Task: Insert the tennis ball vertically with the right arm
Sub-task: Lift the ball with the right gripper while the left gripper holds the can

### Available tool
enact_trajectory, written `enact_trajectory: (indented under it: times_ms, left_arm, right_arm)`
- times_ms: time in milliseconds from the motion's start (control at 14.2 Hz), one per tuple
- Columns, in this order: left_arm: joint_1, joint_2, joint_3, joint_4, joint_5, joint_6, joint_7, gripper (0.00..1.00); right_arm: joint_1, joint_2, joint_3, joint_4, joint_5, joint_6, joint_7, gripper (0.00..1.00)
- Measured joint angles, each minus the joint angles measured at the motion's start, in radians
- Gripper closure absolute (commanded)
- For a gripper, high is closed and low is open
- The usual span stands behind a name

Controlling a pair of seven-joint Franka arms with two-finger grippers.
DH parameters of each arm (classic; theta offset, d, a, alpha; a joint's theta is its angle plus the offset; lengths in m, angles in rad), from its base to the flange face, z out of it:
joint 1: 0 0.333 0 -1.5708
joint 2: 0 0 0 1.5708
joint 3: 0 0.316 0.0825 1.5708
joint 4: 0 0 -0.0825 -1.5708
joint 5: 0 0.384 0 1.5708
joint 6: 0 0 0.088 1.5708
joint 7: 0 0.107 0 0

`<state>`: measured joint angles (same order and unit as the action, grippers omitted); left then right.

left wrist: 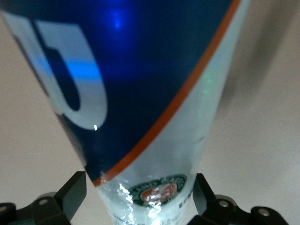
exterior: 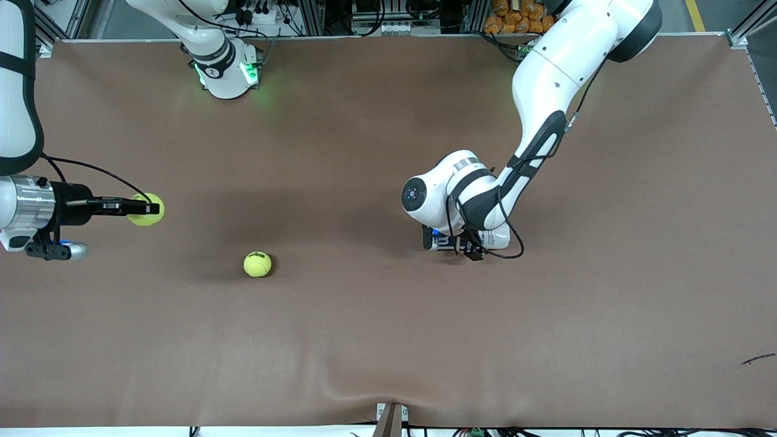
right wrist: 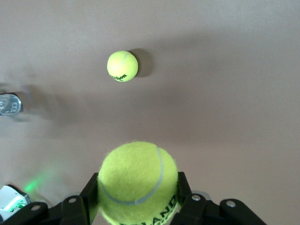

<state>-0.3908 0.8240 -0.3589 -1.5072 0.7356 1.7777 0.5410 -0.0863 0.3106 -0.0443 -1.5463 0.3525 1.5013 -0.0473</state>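
My right gripper [exterior: 152, 209] is at the right arm's end of the table, held above the brown tabletop and shut on a yellow-green tennis ball [exterior: 144, 210]. In the right wrist view the ball [right wrist: 138, 180] fills the space between the black fingers [right wrist: 75, 206]. A second tennis ball [exterior: 257, 264] lies loose on the table, nearer the front camera; it also shows in the right wrist view [right wrist: 122, 66]. My left gripper [left wrist: 140, 199] is open around a blue and clear ball can [left wrist: 140, 93]. The can [exterior: 495, 238] lies low at mid-table under the left arm's wrist [exterior: 452, 194].
The brown table cover [exterior: 388, 340] has a wrinkle at its front edge. The right arm's base [exterior: 224, 73] with green lights stands at the back. A small silvery object [right wrist: 9, 104] shows at the edge of the right wrist view.
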Motion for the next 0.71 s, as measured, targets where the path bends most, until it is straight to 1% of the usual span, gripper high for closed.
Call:
enact_trajectory:
  times_ms: [282, 494, 706]
  left_arm:
    - [0.000, 0.008, 0.000, 0.000, 0.000, 0.000, -0.009, 0.00]
    - [0.000, 0.009, 0.000, 0.000, 0.000, 0.000, -0.009, 0.00]
    - [0.000, 0.010, 0.000, 0.000, 0.000, 0.000, -0.009, 0.06]
  right_arm:
    - [0.001, 0.000, 0.000, 0.000, 0.051, -0.019, 0.052, 0.97]
    - [0.004, 0.000, 0.001, 0.000, 0.060, -0.025, 0.089, 0.97]
    - [0.012, 0.000, 0.003, 0.000, 0.063, -0.029, 0.109, 0.97]
